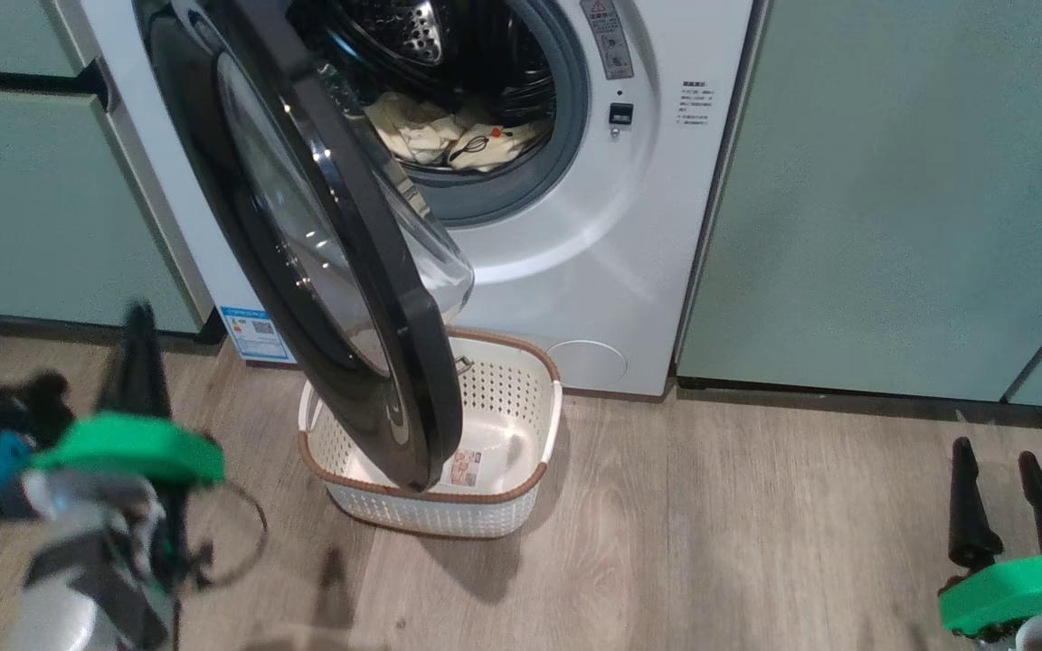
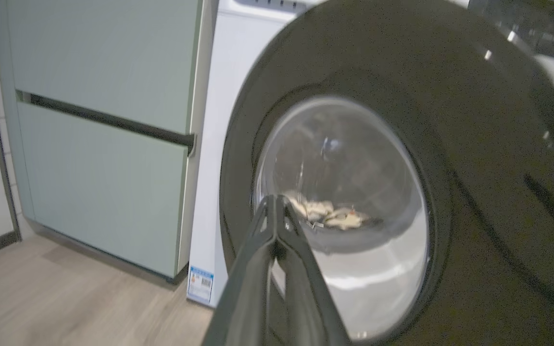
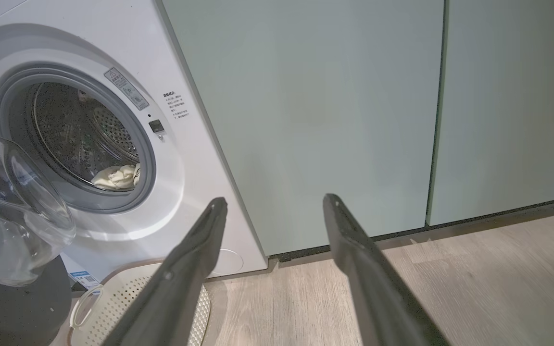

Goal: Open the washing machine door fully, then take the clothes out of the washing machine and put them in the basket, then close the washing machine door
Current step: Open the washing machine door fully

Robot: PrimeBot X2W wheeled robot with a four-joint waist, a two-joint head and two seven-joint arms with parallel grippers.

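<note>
The white washing machine (image 1: 575, 271) stands between green cabinets. Its black-rimmed door (image 1: 349, 298) is swung part way out from hinges on its left and hangs over the basket (image 1: 521, 407). Cream clothes (image 1: 449, 136) lie in the steel drum. My left gripper (image 1: 138, 325) is at the lower left, blurred, left of the door. In the left wrist view it (image 2: 274, 202) is shut on nothing, pointing at the door's outer face (image 2: 474, 168), with the clothes (image 2: 330, 216) showing through the glass. My right gripper (image 1: 996, 452) (image 3: 273, 202) is open above the floor at the right, far from the machine (image 3: 185, 192).
Pale green cabinet panels (image 1: 892, 199) flank the machine on both sides (image 1: 23, 208). The cream basket (image 3: 113, 307) sits on the wooden floor (image 1: 756, 542) right under the door's lower edge. The door's glass bowl (image 3: 12, 211) bulges toward the porthole.
</note>
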